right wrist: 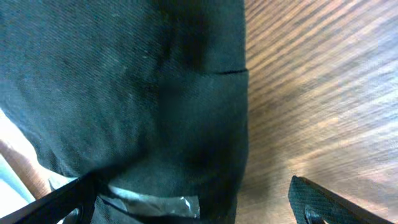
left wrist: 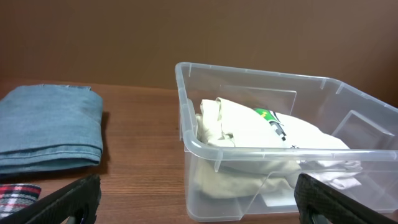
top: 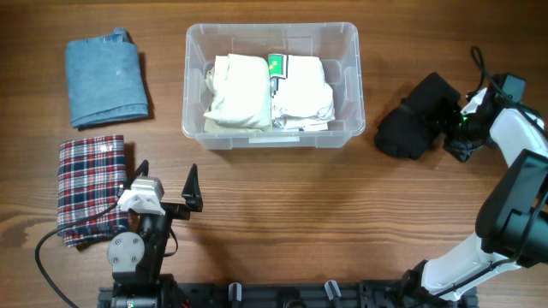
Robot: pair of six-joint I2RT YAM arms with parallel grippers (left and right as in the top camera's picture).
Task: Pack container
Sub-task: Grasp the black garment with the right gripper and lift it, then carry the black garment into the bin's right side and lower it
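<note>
Now, right pincer (right wrist: pixel 186 204) wide open, black garment (top: pixel 413 120) between its fingers.

Clear, glossy plastic on the container (top: pixel 271 139), with smooth walls. The worktop (top: pixel 300 214) shows wood grain with a faint sheen. Far left, matt blue denim (top: pixel 104 77); near left, woven plaid cloth (top: pixel 90 184); right, matt, finely ribbed black cloth (top: pixel 415 124).
</note>
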